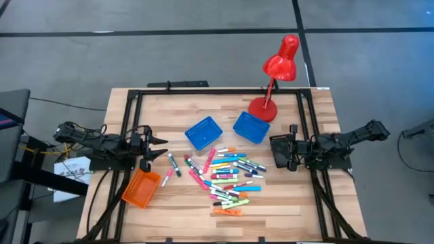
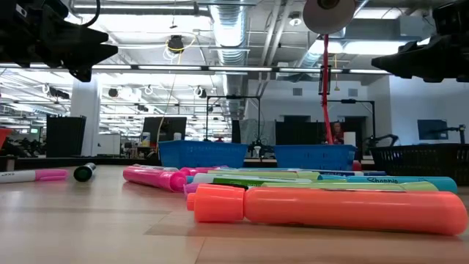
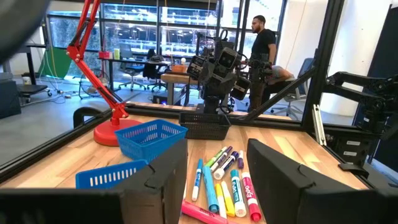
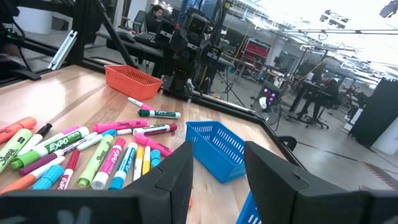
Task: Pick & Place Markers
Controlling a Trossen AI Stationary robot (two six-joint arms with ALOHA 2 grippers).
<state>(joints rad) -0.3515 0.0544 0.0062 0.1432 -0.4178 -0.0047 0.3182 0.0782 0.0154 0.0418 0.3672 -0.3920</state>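
The markers [image 1: 227,176] lie in a loose pile at the middle of the table, flat on the wood, in pink, green, blue, orange and yellow. A green-capped one [image 1: 173,163] and a pink one [image 1: 167,177] lie apart, left of the pile. In the low view an orange marker [image 2: 330,209] lies nearest. My left gripper [image 1: 163,148] hovers open left of the pile, fingers pointing at it. My right gripper [image 1: 274,152] hovers open at the pile's right. Each wrist view shows the markers [image 3: 224,180] [image 4: 93,152] beyond its spread fingers.
Two blue trays [image 1: 203,132] [image 1: 251,127] stand behind the pile. An orange tray [image 1: 141,188] sits near the left gripper and a black tray [image 1: 281,144] by the right one. A red desk lamp [image 1: 274,74] stands at the far edge. A person [image 3: 261,43] stands beyond the table.
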